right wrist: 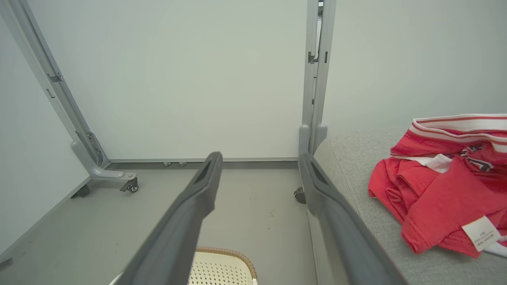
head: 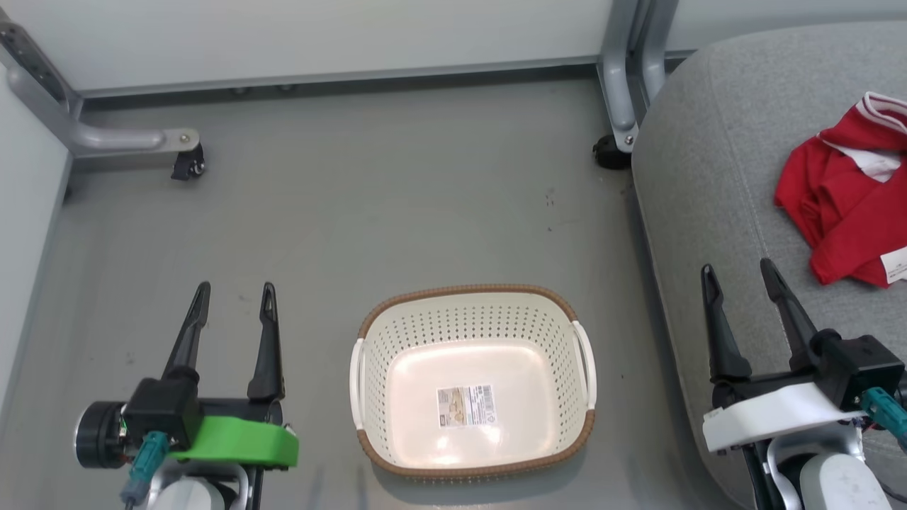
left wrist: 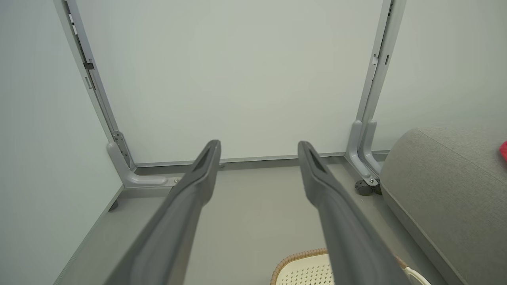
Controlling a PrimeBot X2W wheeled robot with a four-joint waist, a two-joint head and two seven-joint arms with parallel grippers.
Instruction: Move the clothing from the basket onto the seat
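The red clothing point(head: 843, 205) lies in a heap on the grey seat point(head: 708, 177) near the upper right of the head view. The cream basket point(head: 468, 320) sits on the floor point(head: 354, 198) in the lower middle, just left of the seat, with a label sticker point(head: 465, 406) on its bottom. The left gripper point(head: 235, 289) at the lower left and the right gripper point(head: 737, 268) at the lower right both have their fingers spread wide and hold nothing.
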